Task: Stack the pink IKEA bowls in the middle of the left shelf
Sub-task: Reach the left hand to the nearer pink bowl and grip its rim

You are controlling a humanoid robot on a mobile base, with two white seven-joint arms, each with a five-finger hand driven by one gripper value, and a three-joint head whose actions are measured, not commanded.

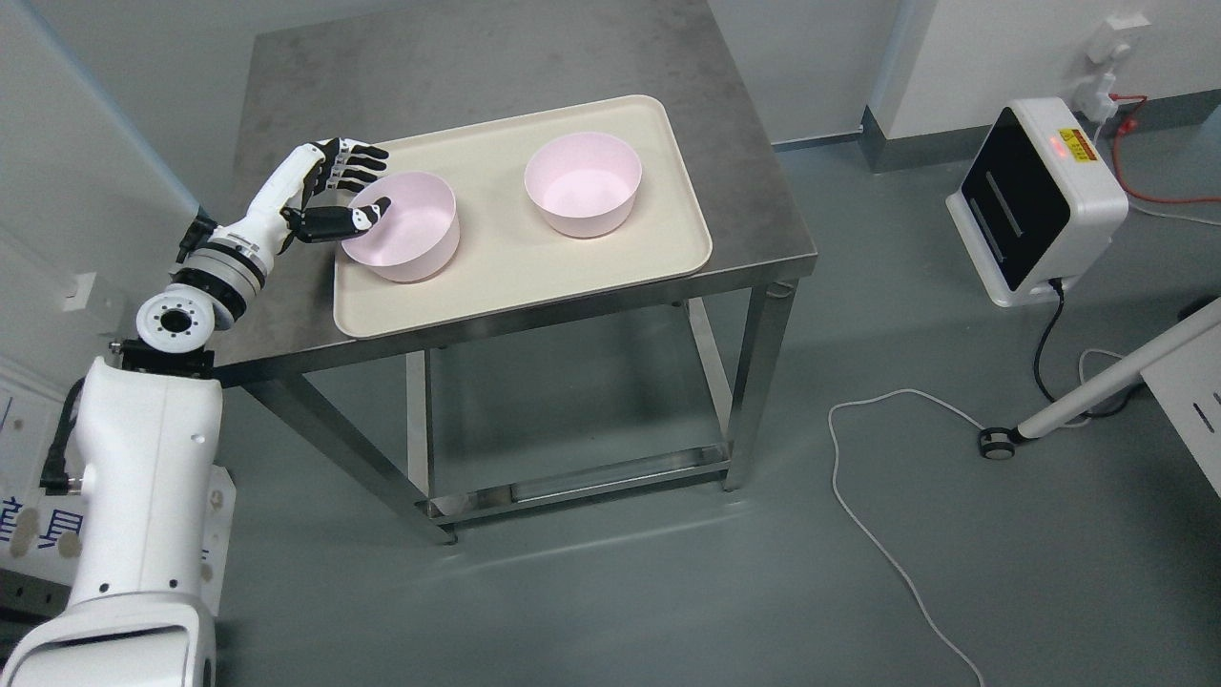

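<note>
Two pink bowls stand upright on a cream tray (534,277) on a steel table (382,76). The left bowl (405,234) is near the tray's left edge and the right bowl (582,186) is further back on its right half. My left hand (380,181) reaches in from the lower left to the left bowl's near-left rim. Its fingers (358,162) are spread and extended just outside the rim, and the thumb (367,218) lies over the rim edge. The hand is open and has not closed on the bowl. My right arm is out of view.
The table has an open frame below and grey floor around it. A white device with a black panel (1035,205) stands on the floor at the right. A white cable (887,534) trails across the floor, by a white leg with a caster (1097,391).
</note>
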